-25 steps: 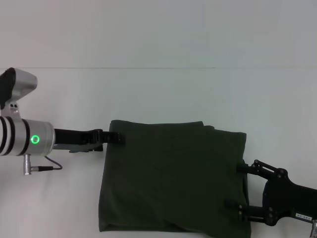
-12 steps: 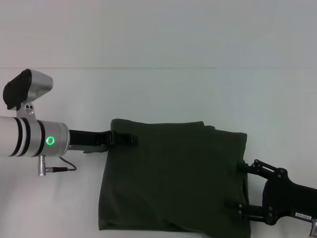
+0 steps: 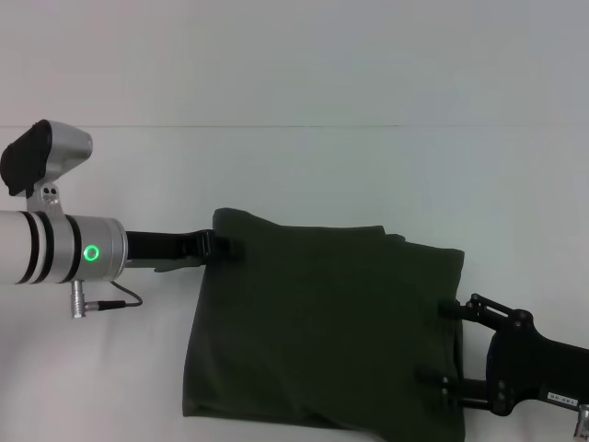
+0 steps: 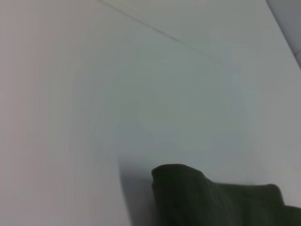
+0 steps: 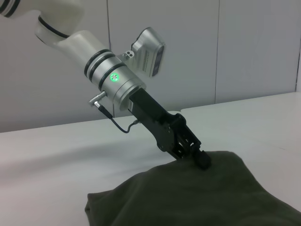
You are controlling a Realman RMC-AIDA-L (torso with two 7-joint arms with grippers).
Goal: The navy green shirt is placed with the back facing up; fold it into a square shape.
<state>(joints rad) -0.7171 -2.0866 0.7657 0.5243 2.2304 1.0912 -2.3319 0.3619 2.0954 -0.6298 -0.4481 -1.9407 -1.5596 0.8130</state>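
The navy green shirt (image 3: 322, 327) lies folded into a rough square on the white table (image 3: 294, 166), plain side up. My left gripper (image 3: 230, 246) is at the shirt's far left corner and is closing on the cloth there; that corner is raised a little. The right wrist view shows it (image 5: 202, 160) pressed into the raised shirt (image 5: 202, 197). The left wrist view shows only a bump of the shirt (image 4: 207, 197). My right gripper (image 3: 434, 343) is open at the shirt's right edge, with one finger on either side of a stretch of that edge.
A seam line (image 3: 276, 126) crosses the table behind the shirt. A black cable (image 3: 110, 302) hangs under my left wrist. A grey panelled wall (image 5: 235, 47) stands behind the table in the right wrist view.
My left gripper reached in over the shirt's far left corner, then drew back a little and rose. The corner has lifted and shifted slightly right. The right gripper has barely moved.
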